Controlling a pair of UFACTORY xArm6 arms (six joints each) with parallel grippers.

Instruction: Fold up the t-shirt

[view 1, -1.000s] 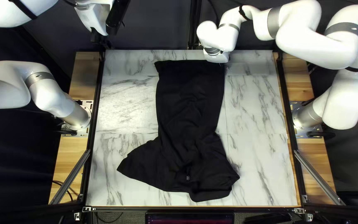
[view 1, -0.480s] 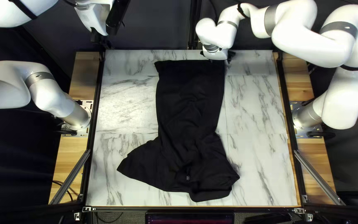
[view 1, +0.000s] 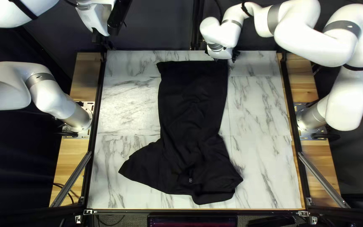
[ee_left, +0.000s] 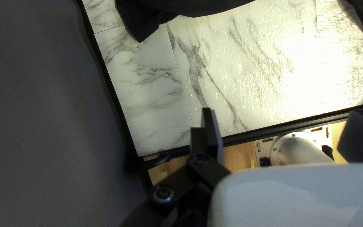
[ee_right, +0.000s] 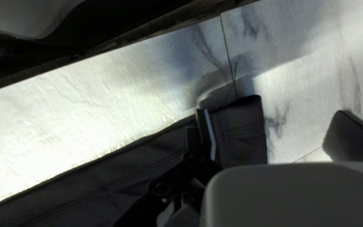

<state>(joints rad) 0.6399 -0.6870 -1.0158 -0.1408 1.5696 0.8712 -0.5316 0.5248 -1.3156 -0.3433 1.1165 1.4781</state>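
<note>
Left end effector (view 1: 106,34) released, well apart from black T-shirt (view 1: 192,105). Right end effector (view 1: 220,58) released, fingers spread over stitched hem (ee_right: 241,128) near corner, table (ee_right: 290,84) ahead.

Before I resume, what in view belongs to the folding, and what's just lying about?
Job:
- black cloth t-shirt
- left black two-fingered pincer
- right black two-fingered pincer

Lying about:
- thin dark cable on the left wooden board
- dark flat screen past the near edge

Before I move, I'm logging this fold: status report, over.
Left gripper open, off the black T-shirt. Right gripper open at hem corner. T-shirt laid out, rumpled, not neatly folded. In the way: right arm, over the hem.
</note>
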